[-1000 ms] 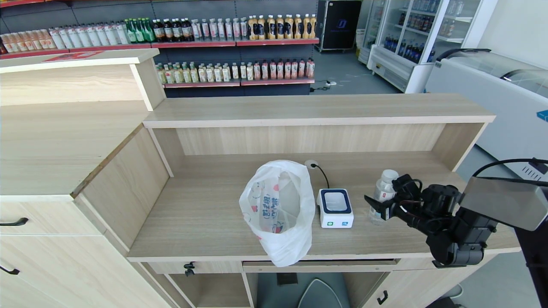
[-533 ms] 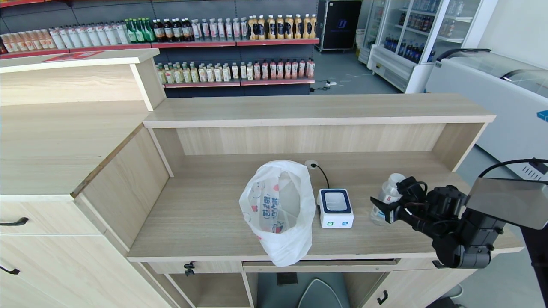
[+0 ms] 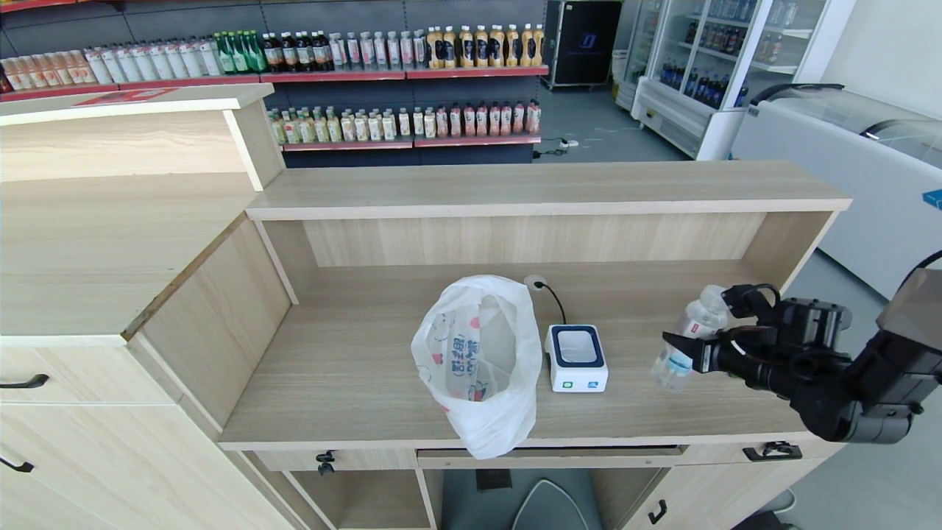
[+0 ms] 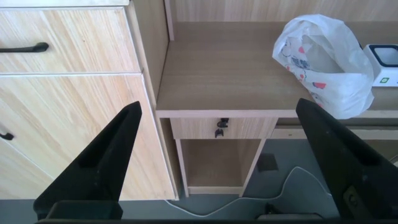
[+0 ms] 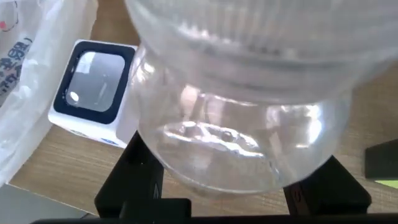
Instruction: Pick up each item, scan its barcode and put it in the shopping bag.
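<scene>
A clear water bottle (image 3: 688, 338) with a white cap and a red-and-white label hangs tilted just above the counter, right of the scanner. My right gripper (image 3: 693, 355) is shut on its body. In the right wrist view the bottle (image 5: 236, 112) looms close between the gripper's (image 5: 230, 186) dark fingers. The white scanner (image 3: 576, 358) with a dark-framed window sits mid-counter, and it lies left of the bottle (image 5: 93, 87) in the right wrist view. The white shopping bag (image 3: 478, 361) stands open to the scanner's left. My left gripper (image 4: 219, 107) is open, in front of the counter's left end.
The wooden counter (image 3: 353, 368) has a raised back shelf and side walls. A cable (image 3: 553, 298) runs from the scanner to a hole at the back. Drawers and a cupboard (image 4: 68, 93) stand left of the counter. Shelves of drinks line the far wall.
My right gripper has lifted the bottle off the counter and carried it to the right, tilting it so the cap leans right. Bag and scanner have not moved.
</scene>
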